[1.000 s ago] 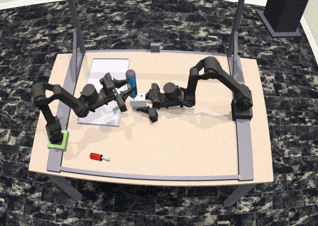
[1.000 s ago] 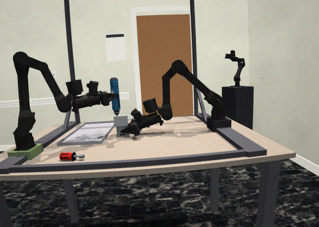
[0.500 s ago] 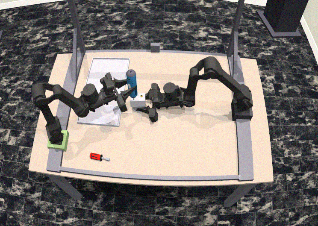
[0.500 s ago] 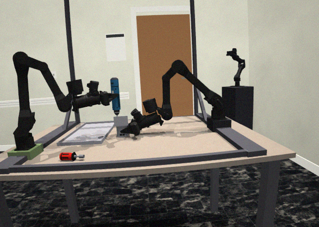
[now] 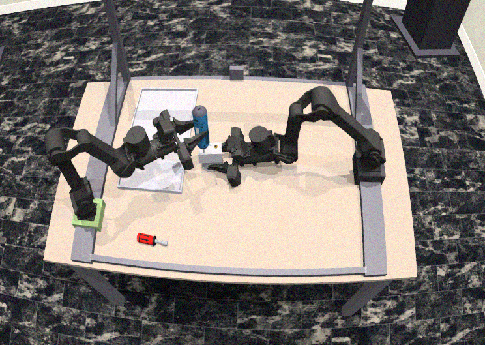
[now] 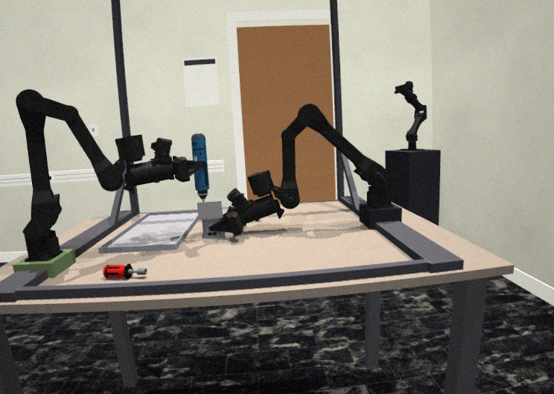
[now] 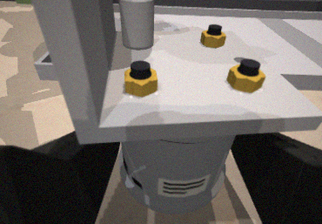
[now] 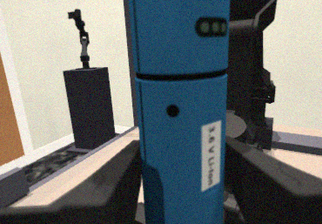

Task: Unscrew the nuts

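The joint module stands upright under the pale bracket. My left gripper is shut on the module's body, one finger on each side. My right gripper is shut on the dark blue nut driver, held upright. The driver's socket is down at the bracket's far corner beside its upright wall and hides whatever is inside. Three brass nuts show on their studs: near the wall, at the near outer corner and farther back.
A shallow tray lies beside the module, under my right arm. A red-handled hand tool lies near the front edge. A green block is at my right arm's base. Frame rails edge the table.
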Motion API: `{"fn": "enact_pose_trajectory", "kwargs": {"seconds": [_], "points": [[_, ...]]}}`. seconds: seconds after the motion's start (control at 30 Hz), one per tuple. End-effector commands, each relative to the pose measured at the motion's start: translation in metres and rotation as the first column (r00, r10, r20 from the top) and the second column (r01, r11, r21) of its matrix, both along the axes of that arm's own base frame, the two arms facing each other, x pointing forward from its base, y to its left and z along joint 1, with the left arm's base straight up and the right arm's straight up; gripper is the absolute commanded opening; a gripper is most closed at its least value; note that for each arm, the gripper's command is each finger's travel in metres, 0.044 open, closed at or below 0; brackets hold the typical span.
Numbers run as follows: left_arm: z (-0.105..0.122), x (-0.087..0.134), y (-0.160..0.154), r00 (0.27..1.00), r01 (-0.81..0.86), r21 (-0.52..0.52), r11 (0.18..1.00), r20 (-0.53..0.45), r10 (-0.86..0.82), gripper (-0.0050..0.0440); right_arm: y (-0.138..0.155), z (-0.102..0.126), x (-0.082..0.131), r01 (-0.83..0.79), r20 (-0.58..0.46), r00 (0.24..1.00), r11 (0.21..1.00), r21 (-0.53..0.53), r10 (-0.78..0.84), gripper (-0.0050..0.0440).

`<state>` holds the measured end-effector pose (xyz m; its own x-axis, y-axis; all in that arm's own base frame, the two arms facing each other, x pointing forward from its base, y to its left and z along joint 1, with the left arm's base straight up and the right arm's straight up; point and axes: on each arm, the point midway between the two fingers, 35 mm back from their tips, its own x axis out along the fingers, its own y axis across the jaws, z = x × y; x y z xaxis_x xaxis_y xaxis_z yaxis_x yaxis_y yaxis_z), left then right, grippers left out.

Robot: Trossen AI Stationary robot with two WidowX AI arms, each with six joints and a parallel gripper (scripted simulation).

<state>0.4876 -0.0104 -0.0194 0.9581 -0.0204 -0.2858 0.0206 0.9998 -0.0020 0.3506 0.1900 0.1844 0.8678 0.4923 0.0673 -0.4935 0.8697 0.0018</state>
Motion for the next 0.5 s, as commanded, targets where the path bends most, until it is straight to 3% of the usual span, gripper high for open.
{"fn": "enact_pose_trajectory", "kwargs": {"seconds": [0.0, 0.47], "points": [[0.0142, 0.0050, 0.0001, 0.999, 0.001, 0.001, 1.000, 0.036, -0.001, 0.0242, -0.0007, 0.0053, 0.0014, 0.002, 0.007, 1.000, 1.000, 0.004, -0.002, 0.0163], [0.0142, 0.0050, 0.0001, 0.999, 0.001, 0.001, 1.000, 0.036, -0.001, 0.0242, -0.0007, 0.0105, 0.0021, 0.002, 0.017, 1.000, 1.000, 0.009, -0.002, 0.0163]]}}
